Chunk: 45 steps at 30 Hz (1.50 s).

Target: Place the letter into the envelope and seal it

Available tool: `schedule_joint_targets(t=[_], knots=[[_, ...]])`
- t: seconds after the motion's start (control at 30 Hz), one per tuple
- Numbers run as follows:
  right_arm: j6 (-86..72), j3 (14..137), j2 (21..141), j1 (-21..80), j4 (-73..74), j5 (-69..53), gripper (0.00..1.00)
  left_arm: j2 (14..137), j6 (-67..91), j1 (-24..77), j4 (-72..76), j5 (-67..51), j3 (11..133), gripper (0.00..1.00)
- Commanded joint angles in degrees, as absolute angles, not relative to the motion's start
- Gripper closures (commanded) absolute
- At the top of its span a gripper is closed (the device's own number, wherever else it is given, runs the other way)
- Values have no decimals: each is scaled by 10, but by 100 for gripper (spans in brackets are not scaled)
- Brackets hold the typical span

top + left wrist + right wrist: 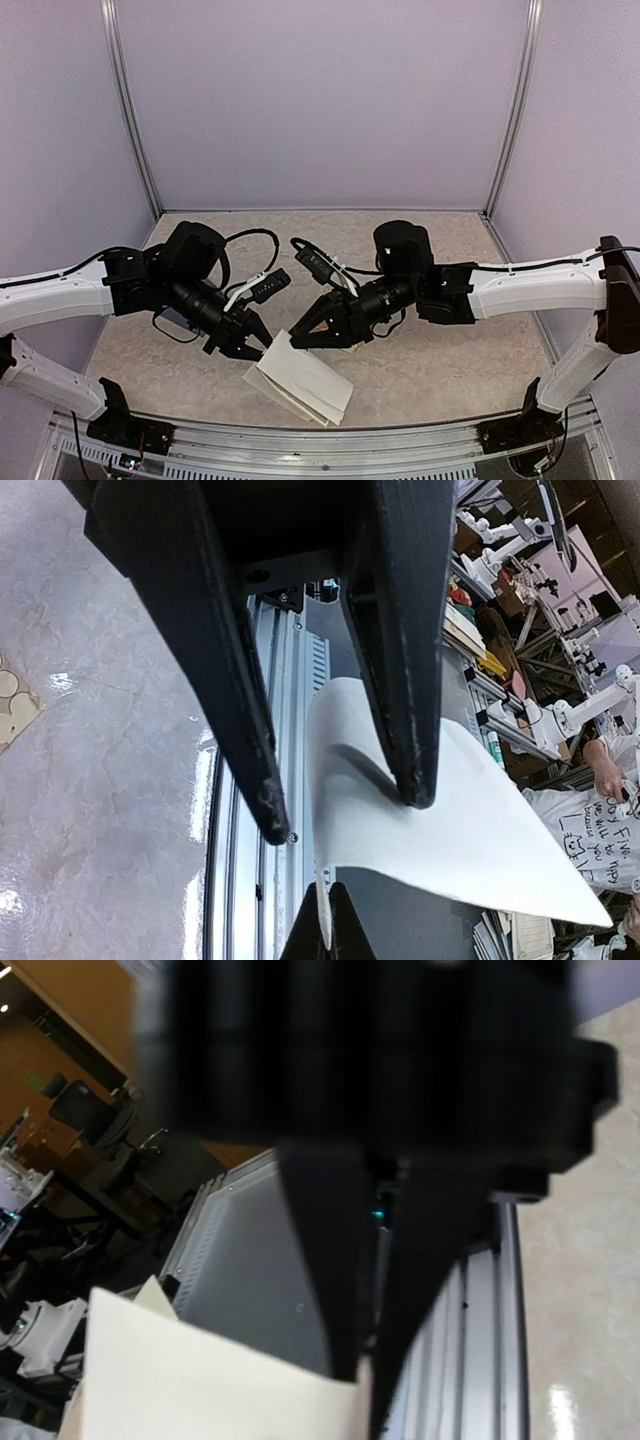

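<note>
Your right claw (297,340) is pinched shut on the top edge of the letter (305,388), held over the table's (450,370) near edge. Your left claw (252,348) is spread apart, with one finger touching the sheet.

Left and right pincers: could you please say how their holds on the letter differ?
The left pincer is open, one finger touching the letter; the right pincer is shut on its edge. Left pincer fingers stand wide apart; right pincer fingers nearly meet. Both reach the same letter.
</note>
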<state>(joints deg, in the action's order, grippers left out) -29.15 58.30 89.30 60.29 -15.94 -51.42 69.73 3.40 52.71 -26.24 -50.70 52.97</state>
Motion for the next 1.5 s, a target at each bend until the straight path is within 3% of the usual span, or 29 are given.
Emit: schedule_joint_targets(t=[0.0,0.33,0.47,0.6,0.7,0.93,1.07,1.17,1.47], knots=[[-286,576,897,612,-176,-535,74,692,43,516,-249,-486,545,100],[-250,587,913,626,-120,-503,86,691,56,495,-229,-516,541,100],[-247,591,915,626,-112,-491,86,693,51,496,-230,-528,541,100],[-250,593,915,626,-104,-475,60,695,43,497,-239,-529,540,100],[-269,590,908,621,-114,-462,45,699,30,502,-254,-529,541,100],[-392,530,879,594,-268,-475,27,700,23,522,-262,-504,541,100],[-413,522,883,594,-303,-488,23,699,28,525,-254,-500,541,100],[-399,511,872,594,-306,-481,14,699,35,523,-249,-508,538,100],[-306,505,786,592,-195,-396,3,709,48,514,-260,-515,523,100]])
